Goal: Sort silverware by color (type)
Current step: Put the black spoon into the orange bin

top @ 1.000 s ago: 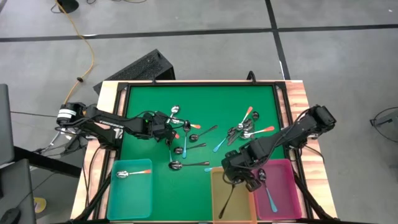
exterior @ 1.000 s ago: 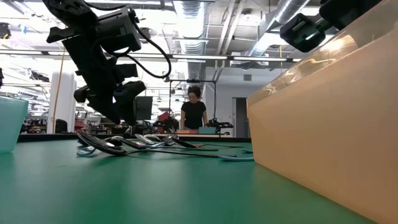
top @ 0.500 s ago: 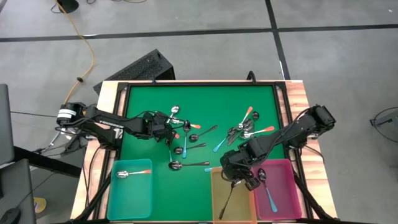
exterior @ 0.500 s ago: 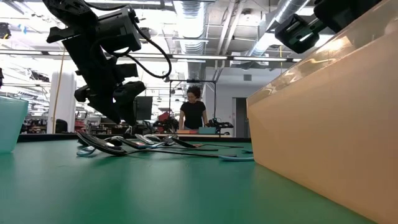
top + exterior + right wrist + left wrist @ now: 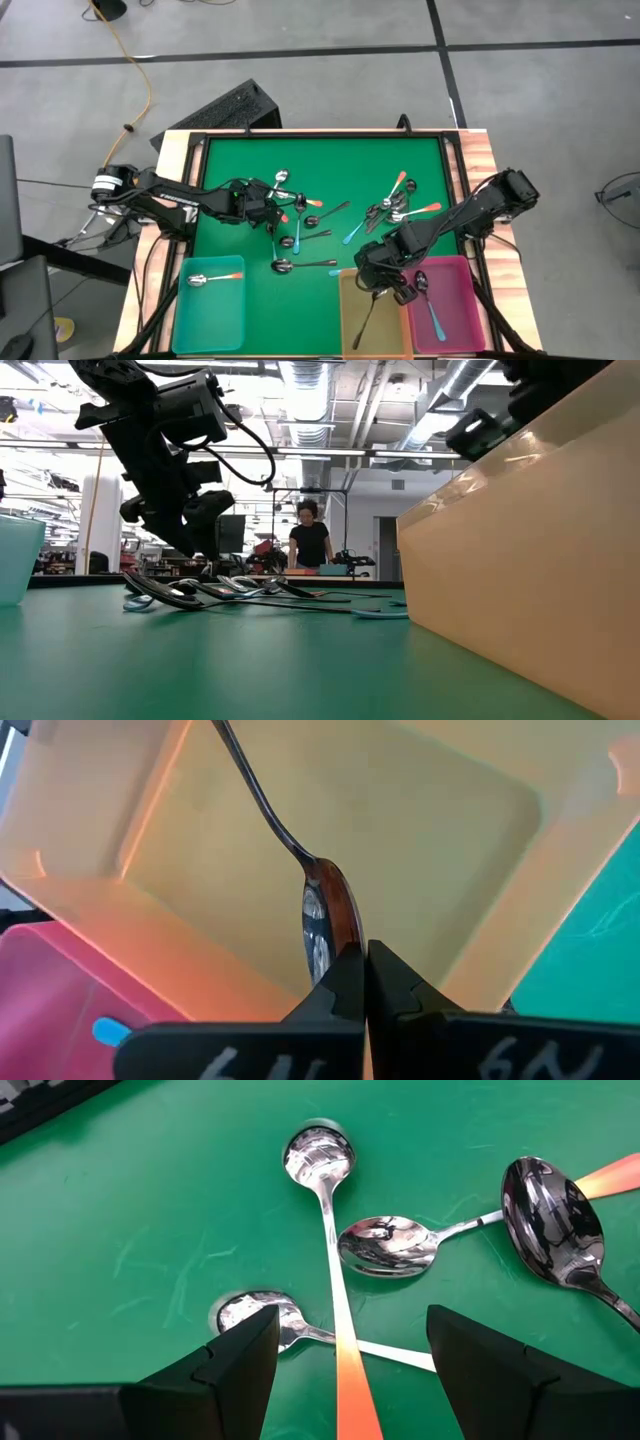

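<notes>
Partial white characters resembling "6N" mark the right tool (image 5: 365,982).

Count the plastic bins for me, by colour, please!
Teal bin: 1
Yellow bin: 1
Pink bin: 1
Total: 3 bins
</notes>
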You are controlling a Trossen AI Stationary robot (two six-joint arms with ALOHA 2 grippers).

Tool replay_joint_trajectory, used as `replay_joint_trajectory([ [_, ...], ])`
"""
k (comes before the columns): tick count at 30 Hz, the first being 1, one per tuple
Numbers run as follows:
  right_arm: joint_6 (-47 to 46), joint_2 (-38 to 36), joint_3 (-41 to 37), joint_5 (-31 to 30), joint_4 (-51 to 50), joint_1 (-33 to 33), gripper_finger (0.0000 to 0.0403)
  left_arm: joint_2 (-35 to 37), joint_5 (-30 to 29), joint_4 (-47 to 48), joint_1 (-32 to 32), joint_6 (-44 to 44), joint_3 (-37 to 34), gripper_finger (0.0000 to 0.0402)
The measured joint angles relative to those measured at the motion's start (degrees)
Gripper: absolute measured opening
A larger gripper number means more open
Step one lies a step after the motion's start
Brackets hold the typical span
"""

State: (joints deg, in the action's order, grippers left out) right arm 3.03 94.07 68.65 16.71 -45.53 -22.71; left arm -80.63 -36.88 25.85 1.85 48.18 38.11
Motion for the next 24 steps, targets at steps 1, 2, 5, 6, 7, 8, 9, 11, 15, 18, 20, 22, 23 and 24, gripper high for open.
replay_joint_trajectory([
  [1,0.0,0.0,-0.3,-0.1,0.6,0.0,0.0006,0.0,0.0,-0.1,0.0,0.0,0.0,0.0238],
  [2,0.0,0.0,-0.4,-0.1,1.1,0.3,0.0006,0.0,0.0,-0.1,0.0,0.0,0.0,0.0238],
  [5,0.0,0.0,-0.6,-0.1,0.6,0.7,0.0006,0.0,0.0,-0.1,0.0,0.0,0.0,0.0238],
  [6,0.0,0.0,-0.6,-0.1,0.6,0.9,0.0006,0.0,0.0,-0.2,0.1,0.1,0.0,0.0238],
  [7,0.0,0.0,-0.6,-0.1,0.6,1.0,0.0006,0.0,0.0,-0.3,0.1,0.3,0.0,0.0238],
  [8,0.0,0.0,-0.6,-0.1,0.4,1.2,0.0006,0.0,0.0,-0.3,0.1,0.4,0.0,0.0238],
  [9,0.0,0.0,-0.6,-0.1,0.0,1.2,0.0006,0.0,0.0,-0.3,0.1,0.4,0.0,0.0238],
  [11,0.2,0.0,-0.6,-0.1,-0.8,1.1,0.0006,0.0,0.0,-0.5,0.1,0.4,0.0,0.0238],
  [15,0.5,0.0,-0.6,-0.1,-0.7,1.1,0.0006,0.0,0.1,-0.5,0.1,0.4,0.0,0.0238],
  [18,0.5,0.0,-0.6,-0.2,-0.7,1.1,0.0006,0.0,0.1,-0.5,0.1,0.4,0.0,0.0238],
  [20,0.5,0.0,-0.7,-0.2,-0.6,1.1,0.0006,0.0,0.1,-0.6,0.1,0.4,0.0,0.0238],
  [22,0.5,-0.1,-1.7,-0.2,0.7,1.2,0.0006,0.0,0.0,-1.0,0.1,0.4,0.0,0.0238],
  [23,0.5,-0.3,-2.5,-0.2,1.4,1.2,0.0006,0.0,0.0,-1.4,0.1,0.4,0.0,0.0238],
  [24,0.4,-0.5,-3.5,-0.2,2.0,1.2,0.0006,0.0,0.0,-1.7,0.1,0.4,0.0,0.0238],
])
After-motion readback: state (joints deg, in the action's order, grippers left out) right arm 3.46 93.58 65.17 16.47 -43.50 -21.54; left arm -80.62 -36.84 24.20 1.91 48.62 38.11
